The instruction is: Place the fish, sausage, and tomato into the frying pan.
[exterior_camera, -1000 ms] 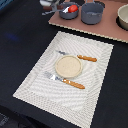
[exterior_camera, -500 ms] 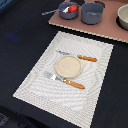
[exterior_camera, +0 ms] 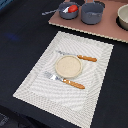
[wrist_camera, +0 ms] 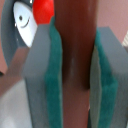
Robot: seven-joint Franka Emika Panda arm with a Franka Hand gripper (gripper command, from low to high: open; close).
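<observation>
The gripper (wrist_camera: 75, 75) is clamped on the sausage (wrist_camera: 76, 55), green pads squeezing it level so it can drop lengthwise into the frying pan (exterior_camera: 68, 11), where the tomato (exterior_camera: 73, 8) and the fish (wrist_camera: 24, 20) already lie together.

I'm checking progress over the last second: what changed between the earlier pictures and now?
The gripper has left the top of the exterior view. The glossy red tomato stays in the dark blue-grey frying pan; the round tan plate, wooden-handled knife and fork stay on the striped placemat. The wrist view, which has no earlier picture, shows the tool shut on the dark reddish-brown sausage.
</observation>
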